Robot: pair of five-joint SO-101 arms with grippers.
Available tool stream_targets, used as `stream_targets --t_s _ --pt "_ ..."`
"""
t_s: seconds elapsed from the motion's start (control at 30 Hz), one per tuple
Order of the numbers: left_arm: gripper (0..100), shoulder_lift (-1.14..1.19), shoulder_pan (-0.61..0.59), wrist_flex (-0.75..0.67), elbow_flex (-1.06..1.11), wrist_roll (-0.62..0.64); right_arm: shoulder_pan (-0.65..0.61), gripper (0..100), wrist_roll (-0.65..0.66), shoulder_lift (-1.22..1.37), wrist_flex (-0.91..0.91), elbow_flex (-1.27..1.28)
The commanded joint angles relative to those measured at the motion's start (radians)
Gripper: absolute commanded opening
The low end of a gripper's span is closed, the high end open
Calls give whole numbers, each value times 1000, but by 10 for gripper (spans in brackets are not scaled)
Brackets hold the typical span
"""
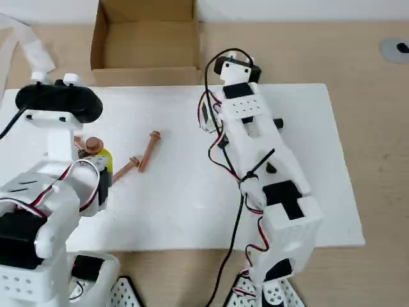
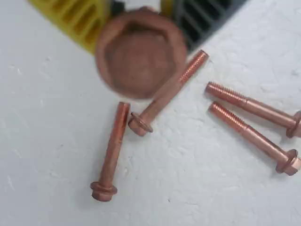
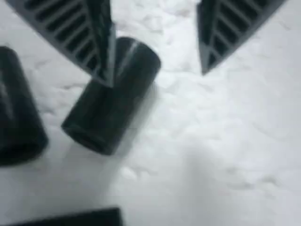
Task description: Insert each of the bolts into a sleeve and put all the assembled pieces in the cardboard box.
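Looking down the right wrist camera, I see the right gripper (image 3: 155, 75) with its 2 black ribbed fingers (image 3: 70, 28) spread apart and nothing between them. The nearest sleeve (image 3: 110, 101) lies on its side on the white foam board (image 3: 225, 155). It is not centred in the gap: 1 finger overlaps its upper end, and its long axis runs slantwise away from that fingertip. A second sleeve (image 3: 19, 122) lies just beside it. I judge the next move depends on that offset, since the jaws need to straddle the sleeve across its width before they close.

The left gripper (image 1: 97, 155) is clamped on a bolt (image 2: 141, 54) between its yellow and black fingers. The bolt's flanged head faces the wrist camera, so the shank points down toward the board. Below it lie 4 loose bolts (image 2: 110, 150), all flat, with the head of 1 close to the tip of another.

From above, the left arm is folded low at the board's left edge. The right arm reaches out over the board's middle, so it is the nearer one to the sleeves. The cardboard box (image 1: 97, 45) sits beyond the board's far edge, with no assembled piece visible inside.
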Motion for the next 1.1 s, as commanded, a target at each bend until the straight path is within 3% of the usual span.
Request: stream_targets --t_s 0.0,0.5,1.07 --pt "9 -13 -14 -15 -5 -8 19 161 -11 82 34 -39" --pt "9 -15 -14 -17 -5 -8 36 161 -12 90 319 -289" --pt "9 -15 -14 -2 -6 -8 71 160 -12 116 229 -137"
